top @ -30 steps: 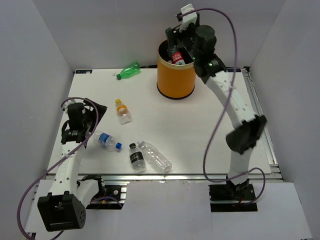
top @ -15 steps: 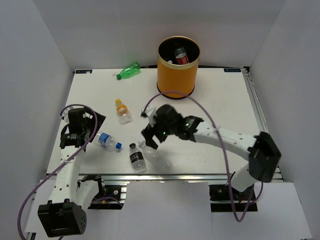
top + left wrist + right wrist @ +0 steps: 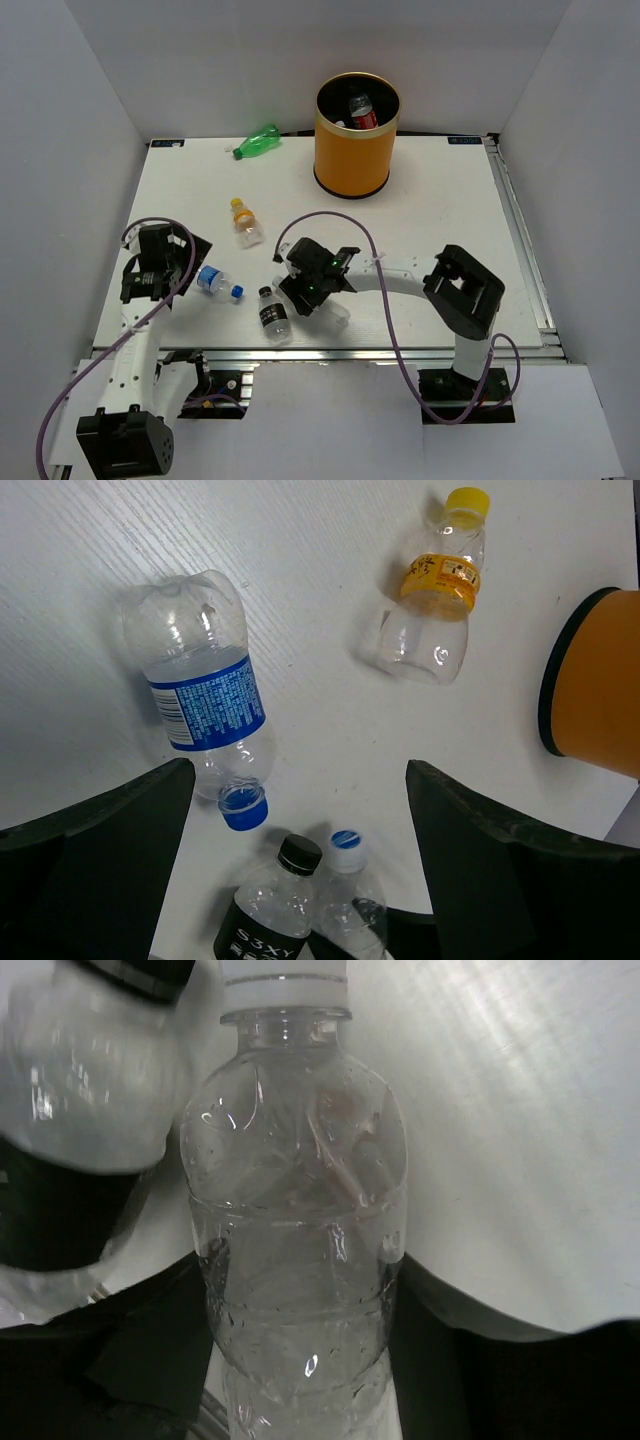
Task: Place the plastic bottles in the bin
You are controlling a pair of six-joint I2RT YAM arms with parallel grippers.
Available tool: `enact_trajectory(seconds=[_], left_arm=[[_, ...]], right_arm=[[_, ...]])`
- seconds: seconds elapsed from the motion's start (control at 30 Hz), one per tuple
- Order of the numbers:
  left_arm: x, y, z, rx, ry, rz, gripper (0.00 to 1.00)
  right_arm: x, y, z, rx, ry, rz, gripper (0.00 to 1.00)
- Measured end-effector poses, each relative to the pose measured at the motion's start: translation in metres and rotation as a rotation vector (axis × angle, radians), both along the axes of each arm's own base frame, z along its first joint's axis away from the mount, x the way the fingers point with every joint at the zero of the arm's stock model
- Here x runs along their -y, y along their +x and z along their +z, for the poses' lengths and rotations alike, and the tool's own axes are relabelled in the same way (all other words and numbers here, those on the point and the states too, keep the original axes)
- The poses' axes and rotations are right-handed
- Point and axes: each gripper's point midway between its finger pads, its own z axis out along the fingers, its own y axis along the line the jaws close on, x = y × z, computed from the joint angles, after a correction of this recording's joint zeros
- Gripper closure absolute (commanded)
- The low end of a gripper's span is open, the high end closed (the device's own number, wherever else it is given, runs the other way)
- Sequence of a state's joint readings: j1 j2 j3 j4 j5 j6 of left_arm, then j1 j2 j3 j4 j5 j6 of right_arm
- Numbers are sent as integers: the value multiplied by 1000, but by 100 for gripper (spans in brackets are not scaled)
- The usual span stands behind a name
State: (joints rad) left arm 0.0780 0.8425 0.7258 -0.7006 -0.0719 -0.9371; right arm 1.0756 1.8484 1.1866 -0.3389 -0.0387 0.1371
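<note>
Right gripper (image 3: 312, 290) is clamping clear bottle (image 3: 295, 1210) lying by tabletop's near edge, just beside black-labelled bottle (image 3: 272, 315). Left gripper (image 3: 300, 830) is hovering, jaws wide apart, over blue-labelled bottle (image 3: 205, 705) near left edge. Bin (image 3: 352, 150) is sitting at far edge.

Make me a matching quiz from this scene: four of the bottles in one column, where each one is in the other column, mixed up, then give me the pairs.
1. green bottle
2. red-labelled bottle
3. plain clear bottle
4. blue-labelled bottle

A. inside the bin
B. between the fingers of the right gripper
C. lying near the far edge of the table
D. lying next to the left gripper

Pairs: 1-C, 2-A, 3-B, 4-D
</note>
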Motion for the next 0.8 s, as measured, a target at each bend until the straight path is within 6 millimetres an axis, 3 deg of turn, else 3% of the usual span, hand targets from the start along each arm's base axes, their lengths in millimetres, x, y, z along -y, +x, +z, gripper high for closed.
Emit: enact_trajectory(seconds=[0.07,0.23,0.33,0.4,0.47,0.57,0.63,0.7,0.8], left_arm=[[0,0,-3,-10,-1,0,2],[-1,0,-11,-48,3,6,2],[-2,-3,-19,-86,4,9,2],[-2,-4,-22,-103,3,9,2],[-2,-5,-23,-109,5,7,2],[-2,-4,-22,-109,6,6,2],[-3,-2,-22,-113,8,8,2],[-4,-2,-25,-126,9,11,2],[-5,-2,-31,-151,10,18,2]], right_arm=[[-6,15,9,49,8,-52,77],[-5,59,36,140,34,-176,75],[-5,115,83,206,124,-272,70],[-2,162,131,288,223,-335,66],[6,211,191,408,338,-397,68],[35,274,285,604,509,-488,68],[56,303,339,725,610,-536,64],[77,330,389,850,710,-578,51],[101,369,443,1040,842,-617,52]])
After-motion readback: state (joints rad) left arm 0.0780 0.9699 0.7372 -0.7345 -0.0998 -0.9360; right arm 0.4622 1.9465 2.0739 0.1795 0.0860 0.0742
